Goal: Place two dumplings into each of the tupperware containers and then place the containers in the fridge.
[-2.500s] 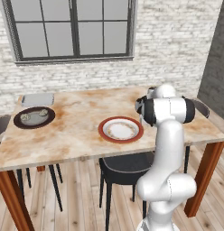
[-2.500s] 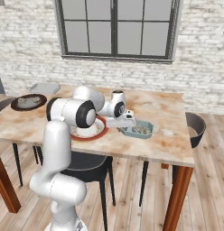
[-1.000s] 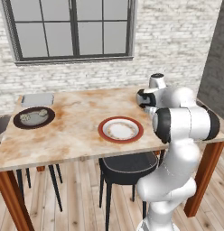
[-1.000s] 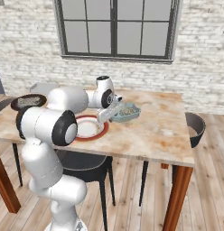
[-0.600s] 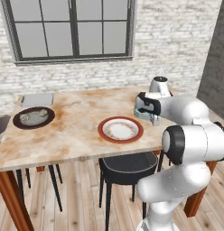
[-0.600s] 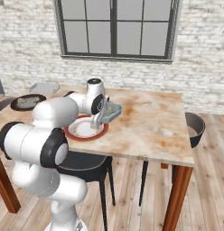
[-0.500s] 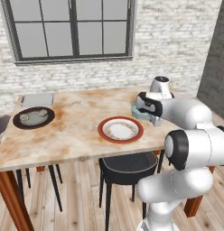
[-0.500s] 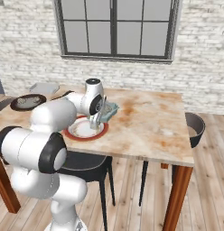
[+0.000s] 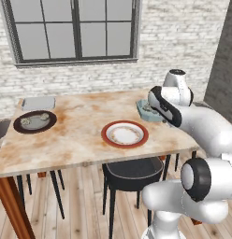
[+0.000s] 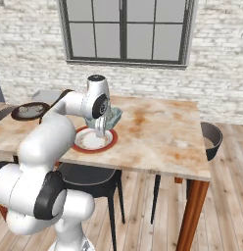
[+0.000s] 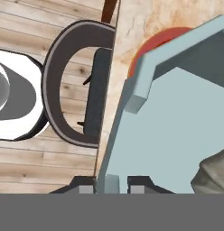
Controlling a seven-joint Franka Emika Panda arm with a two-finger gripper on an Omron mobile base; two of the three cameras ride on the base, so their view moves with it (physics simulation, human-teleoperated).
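Our claw (image 11: 111,187) pinches the rim of one tupperware container (image 11: 177,131), carried above the table (image 9: 80,135) beside the red-rimmed plate (image 9: 125,134) with at least one dumpling (image 11: 213,173) inside, while the other container (image 9: 38,103) sits far left, seemingly unfilled, and fridge placement remains.

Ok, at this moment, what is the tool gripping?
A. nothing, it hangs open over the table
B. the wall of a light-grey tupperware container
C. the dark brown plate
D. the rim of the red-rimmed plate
B: in the hand view the tool is shut on the wall of the tupperware container, a dumpling inside, the red-rimmed plate beyond it.
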